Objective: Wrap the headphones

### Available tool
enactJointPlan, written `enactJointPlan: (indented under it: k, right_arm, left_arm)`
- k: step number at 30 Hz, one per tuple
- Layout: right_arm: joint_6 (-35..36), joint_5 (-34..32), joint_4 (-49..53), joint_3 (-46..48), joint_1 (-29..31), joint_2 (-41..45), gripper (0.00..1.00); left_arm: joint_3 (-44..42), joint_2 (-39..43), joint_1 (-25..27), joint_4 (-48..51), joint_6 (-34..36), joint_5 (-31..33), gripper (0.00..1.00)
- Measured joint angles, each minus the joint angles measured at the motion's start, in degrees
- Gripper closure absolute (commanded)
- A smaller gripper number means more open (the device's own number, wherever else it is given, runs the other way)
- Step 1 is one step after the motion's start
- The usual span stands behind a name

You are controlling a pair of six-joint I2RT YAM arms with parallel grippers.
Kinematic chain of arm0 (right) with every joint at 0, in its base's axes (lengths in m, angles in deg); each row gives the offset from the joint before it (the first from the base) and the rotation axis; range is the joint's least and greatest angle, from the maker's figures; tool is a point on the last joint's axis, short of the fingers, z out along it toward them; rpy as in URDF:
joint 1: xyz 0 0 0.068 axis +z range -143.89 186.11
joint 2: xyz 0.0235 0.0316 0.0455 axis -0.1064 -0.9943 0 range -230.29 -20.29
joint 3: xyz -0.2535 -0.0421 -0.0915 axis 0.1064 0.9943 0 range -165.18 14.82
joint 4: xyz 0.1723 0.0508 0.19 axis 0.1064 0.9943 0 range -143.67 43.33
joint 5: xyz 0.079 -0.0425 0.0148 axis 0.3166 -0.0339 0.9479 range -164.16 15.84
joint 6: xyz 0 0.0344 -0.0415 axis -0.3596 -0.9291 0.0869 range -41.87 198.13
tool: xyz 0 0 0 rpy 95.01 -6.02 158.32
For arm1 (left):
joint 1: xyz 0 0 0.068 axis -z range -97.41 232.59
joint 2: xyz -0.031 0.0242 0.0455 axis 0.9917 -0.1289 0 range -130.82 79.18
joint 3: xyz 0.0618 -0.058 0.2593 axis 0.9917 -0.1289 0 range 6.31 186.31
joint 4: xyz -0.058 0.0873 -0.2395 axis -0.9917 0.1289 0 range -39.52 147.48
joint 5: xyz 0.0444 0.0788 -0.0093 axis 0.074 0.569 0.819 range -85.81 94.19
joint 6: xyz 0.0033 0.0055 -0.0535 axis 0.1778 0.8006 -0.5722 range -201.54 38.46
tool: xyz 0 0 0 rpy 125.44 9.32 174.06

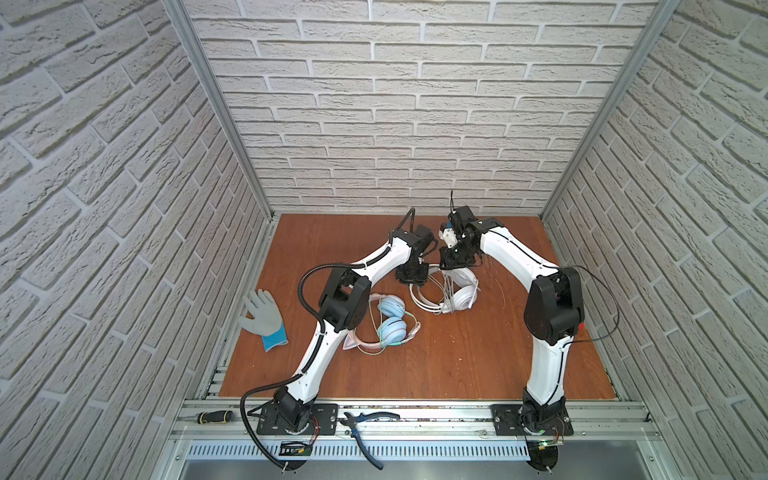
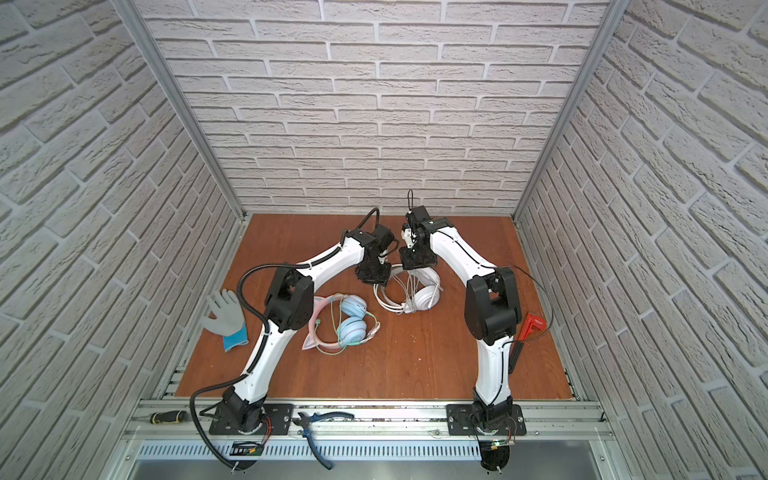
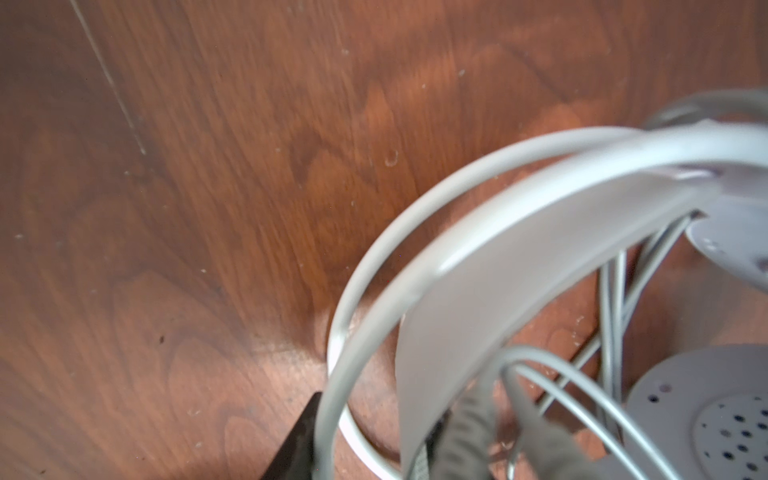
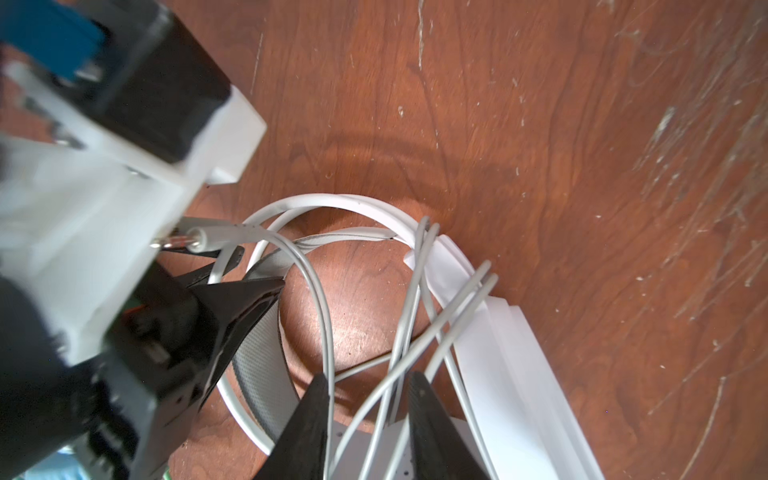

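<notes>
Brick-pattern walls (image 1: 374, 104) on three sides; red-brown wooden table (image 1: 457, 365) below.

Entry 1: white headphones (image 1: 462, 297). Lies toward the back of the table, about mid-width, directly beneath both grippers. In both top views, cups on the right arm's side and headband (image 3: 519, 257) looping toward the left arm. White cable (image 4: 318, 291) strung in several loose strands across the hoop.

Entry 2: left gripper (image 4: 258, 272). Stands over the hoop side. Jaws closed on the headband, with the padded band pinched between the two black fingers, as seen from the right wrist. Plug (image 4: 199, 241) of the cable just beside the gripper's body.

Entry 3: right gripper (image 4: 368, 376). Stands over the cup side. Jaws apart, a clear gap between the fingers. Clamps nothing: several cable strands cross the gap, one touching a finger, the rest slack.

Entry 4: pink headphones (image 1: 392, 328). Lies nearer the front, left of centre, partly under the left arm's elbow, well apart from both sets of jaws. Greenish cable looped about the blue cups.

Entry 5: sundries. Glove (image 1: 262, 316) at the table's left edge; screwdriver (image 1: 214, 417) and pliers (image 1: 365, 419) on the front rail.
</notes>
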Motion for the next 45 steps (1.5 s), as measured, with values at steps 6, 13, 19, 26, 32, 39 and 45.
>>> enactJointPlan:
  k: [6,13,19,26,32,39,45]
  right_arm:
    - [-0.35,-0.15,-0.52,0.87,0.00,0.94,0.76]
    - [-0.74,-0.31,-1.14,3.04,0.00,1.99,0.75]
    - [-1.31,-0.83,-1.77,3.76,0.00,3.15,0.71]
    - [-1.79,-1.79,-2.71,4.44,0.00,5.86,0.67]
    - [-2.03,-2.64,-3.78,5.01,0.00,7.19,0.66]
    - [-2.38,-3.89,-4.72,7.30,0.00,9.07,0.63]
    - [-2.62,-4.04,-5.97,8.33,-0.04,10.99,0.61]
  left_arm:
    - [0.00,0.00,0.00,0.02,0.11,-0.02,0.56]
    - [0.04,0.00,-0.02,0.22,0.24,-0.22,0.47]
    - [0.33,0.31,-0.13,0.44,0.63,-0.20,0.37]
    - [0.68,1.49,-0.15,0.55,0.70,-0.22,0.25]
    - [1.55,2.91,-0.22,0.48,0.59,-0.46,0.19]
    - [2.62,4.00,-0.63,0.79,0.59,-0.50,0.13]
    - [3.26,6.21,-1.22,1.38,0.63,0.55,0.10]
